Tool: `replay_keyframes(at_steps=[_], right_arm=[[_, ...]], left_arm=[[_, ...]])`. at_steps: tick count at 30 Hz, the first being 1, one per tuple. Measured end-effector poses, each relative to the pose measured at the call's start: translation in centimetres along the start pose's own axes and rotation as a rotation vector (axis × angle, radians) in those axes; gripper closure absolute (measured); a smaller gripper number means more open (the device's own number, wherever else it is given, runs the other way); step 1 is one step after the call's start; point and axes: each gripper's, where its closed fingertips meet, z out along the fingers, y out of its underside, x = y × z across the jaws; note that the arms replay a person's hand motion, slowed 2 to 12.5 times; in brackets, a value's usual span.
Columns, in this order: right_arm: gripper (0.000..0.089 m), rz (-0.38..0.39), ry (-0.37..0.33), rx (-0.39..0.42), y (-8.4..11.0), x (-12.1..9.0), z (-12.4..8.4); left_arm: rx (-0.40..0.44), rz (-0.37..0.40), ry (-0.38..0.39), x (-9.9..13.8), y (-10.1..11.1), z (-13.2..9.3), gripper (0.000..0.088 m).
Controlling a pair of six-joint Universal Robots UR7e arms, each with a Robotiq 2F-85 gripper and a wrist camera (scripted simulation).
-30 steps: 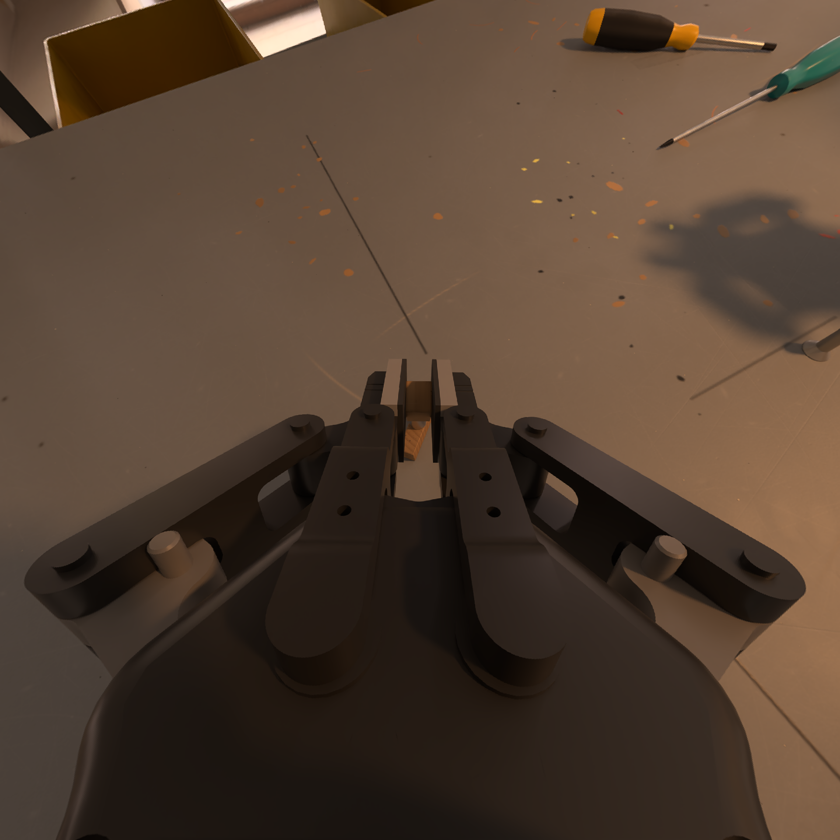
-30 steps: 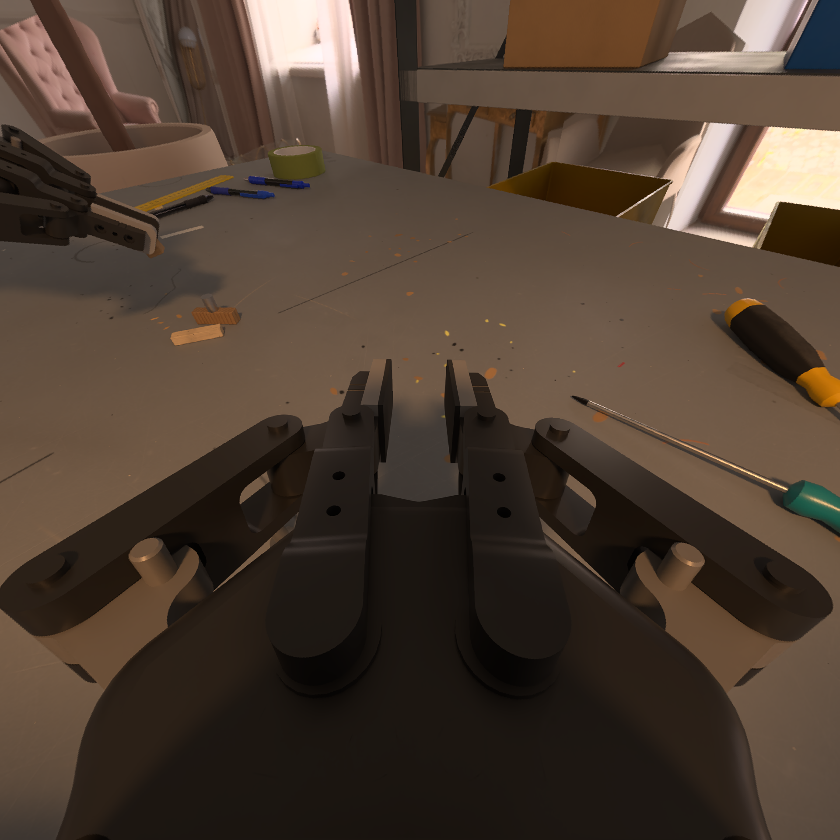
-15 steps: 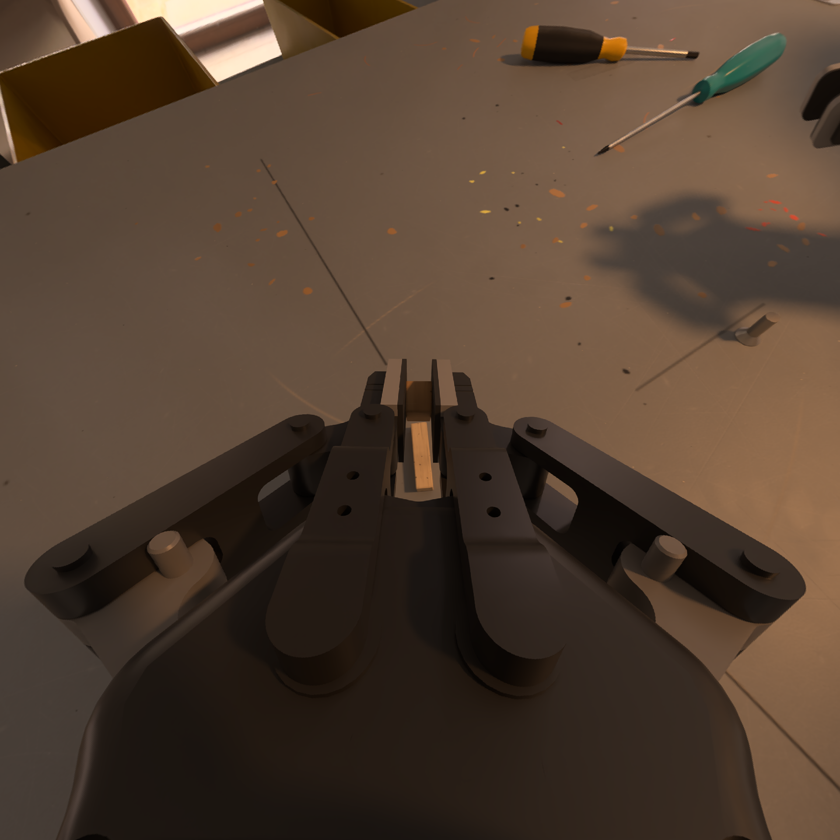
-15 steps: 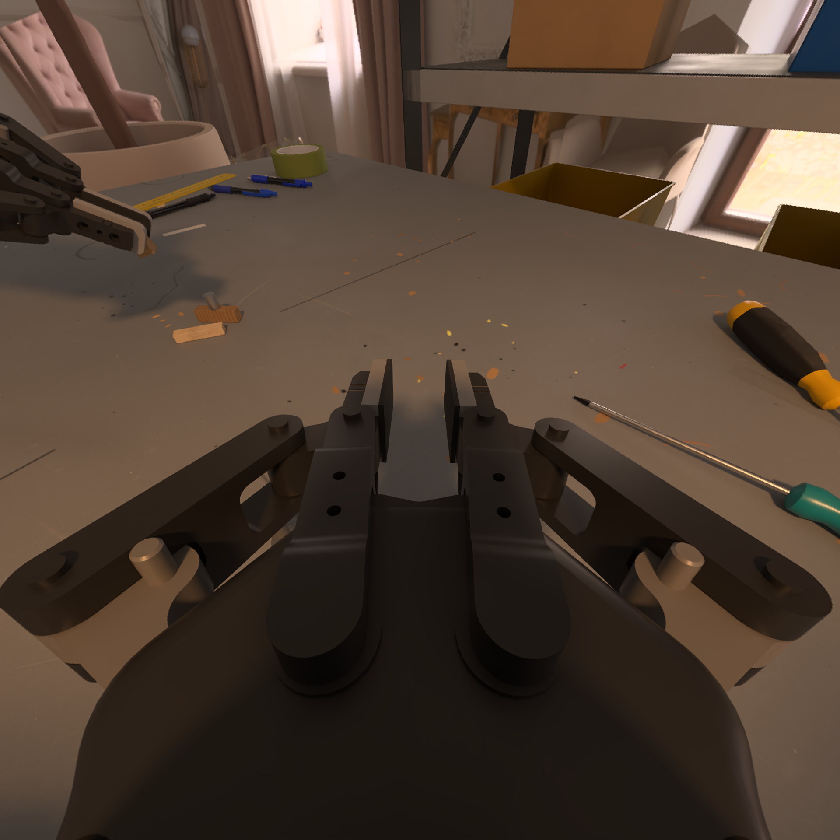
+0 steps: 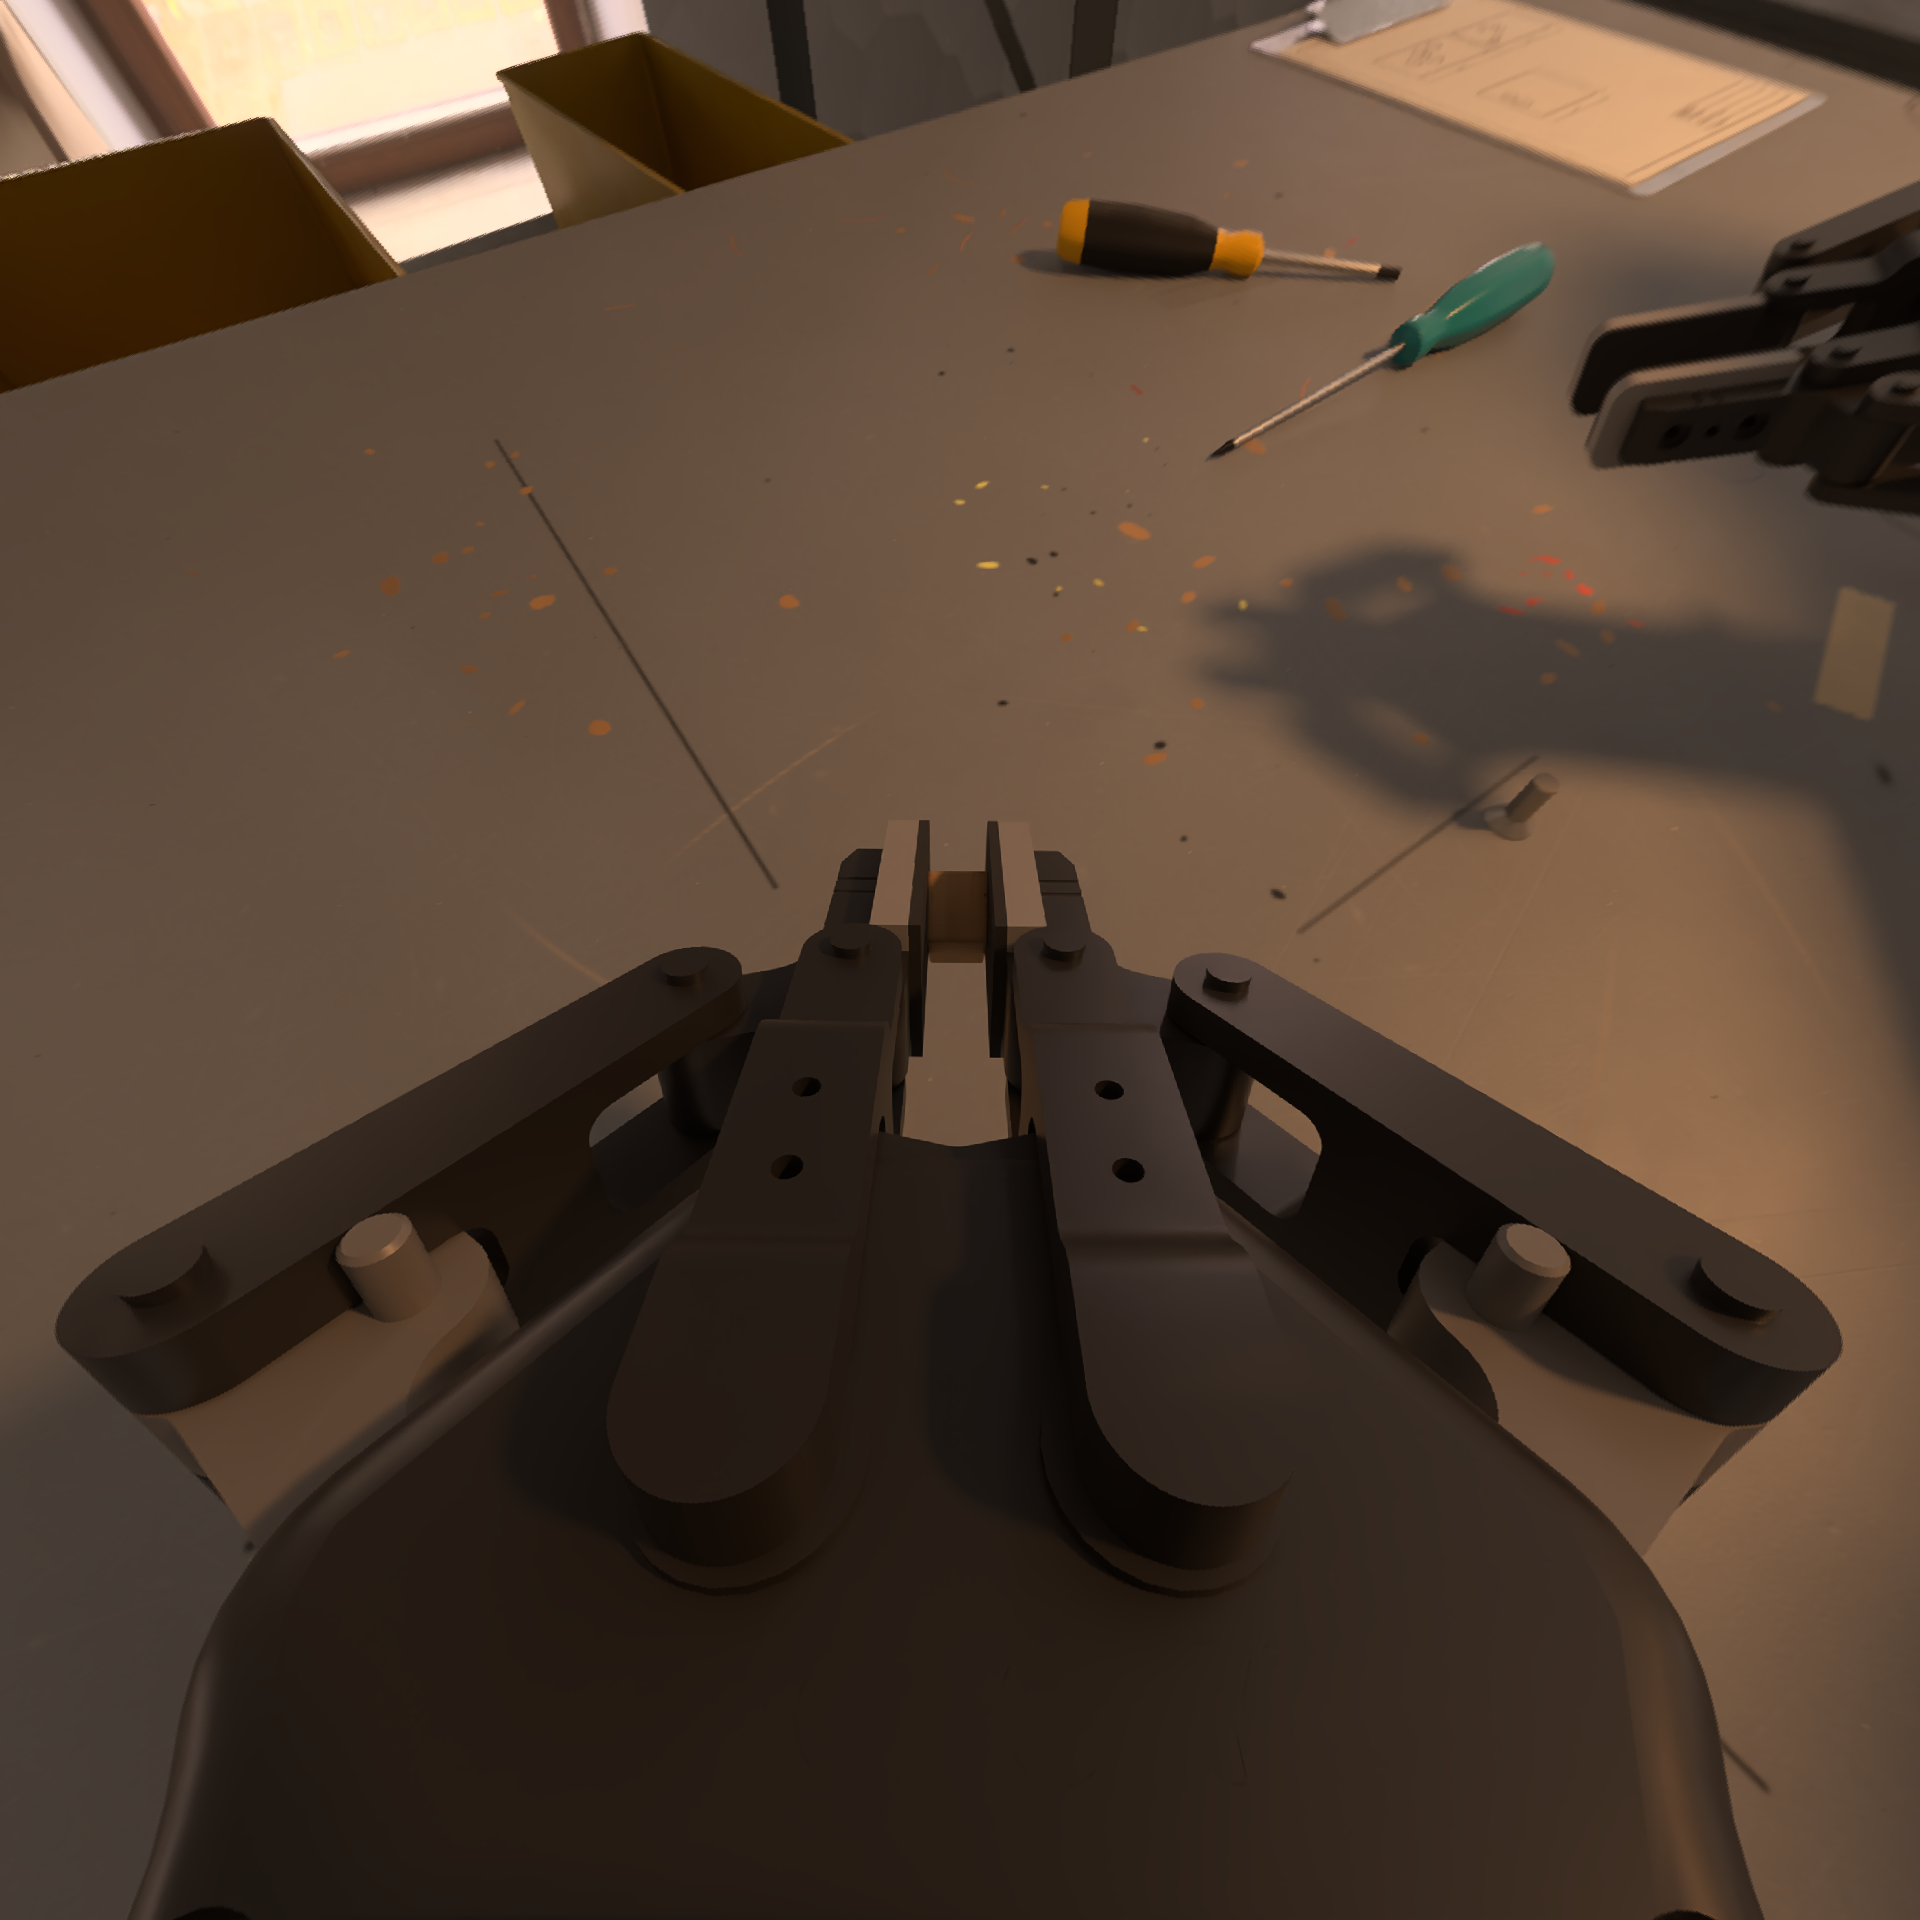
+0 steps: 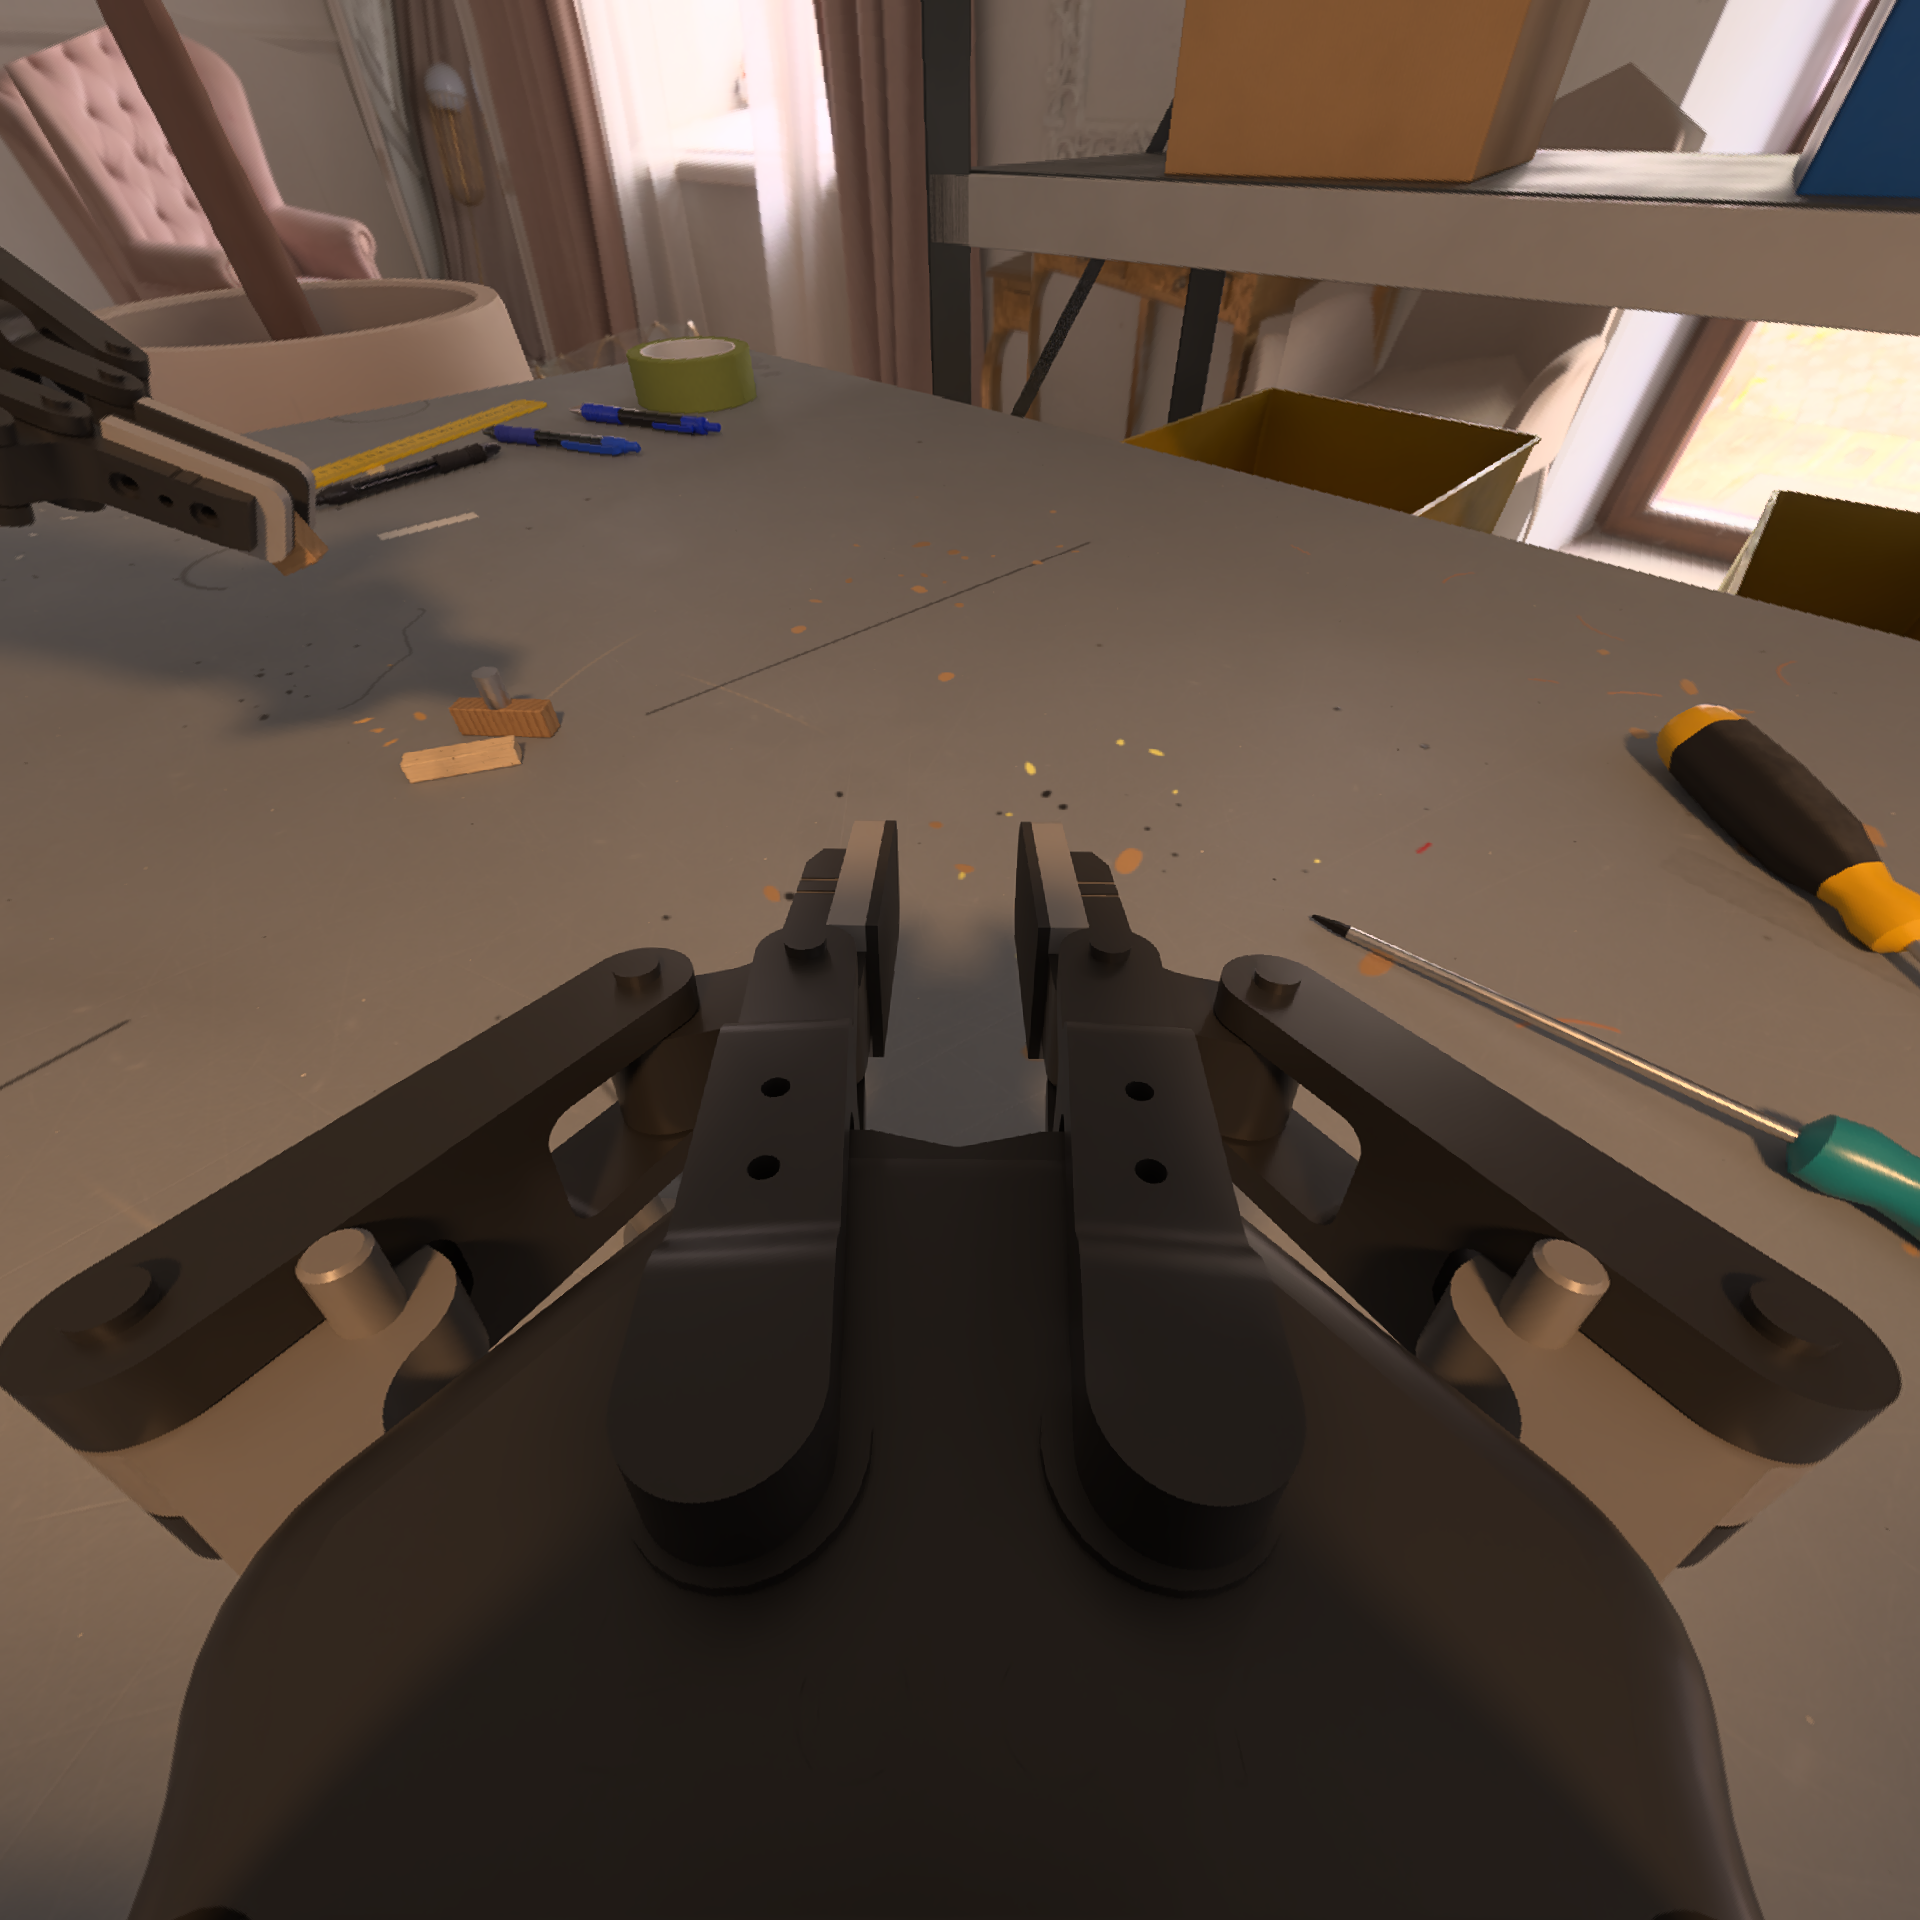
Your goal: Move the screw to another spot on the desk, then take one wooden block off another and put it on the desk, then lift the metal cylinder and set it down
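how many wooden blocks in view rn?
3: one clamped in the left gripper, block held above the desk; a darker one and a pale one side by side on the desk. More could be hidden.

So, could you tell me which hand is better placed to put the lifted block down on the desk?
Left. The left hand is shut on the block, held above the desk. The right hand is open, empty and off to the side.
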Motion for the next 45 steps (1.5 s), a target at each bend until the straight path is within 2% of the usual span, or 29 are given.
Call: replay_keyframes(at_steps=[9, 19, 24, 30, 45], right_arm=[[0.0688, -0.011, 0.000, 0.002, 0.0, -0.1, 0.0], [0.0690, -0.023, 0.003, 0.001, 0.0, -0.2, 0.0], [0.0692, -0.028, 0.005, 0.000, 0.0, -0.2, 0.0], [0.0692, -0.032, 0.007, -0.002, 0.1, -0.3, 0.0], [0.0692, -0.045, 0.010, -0.011, 0.2, -0.3, 0.1]], left_arm=[[0.081, -0.133, 0.101, 1.2, -1.2, -0.8, 0.0786], [0.208, -0.336, 0.279, 2.4, -2.9, -2.3, 0.0786], [0.238, -0.374, 0.312, 2.6, -3.1, -2.8, 0.0786], [0.174, -0.320, 0.302, 3.4, -1.8, -2.4, 0.0786], [-0.169, -0.037, 0.256, 8.1, 4.1, 1.5, 0.0786]])
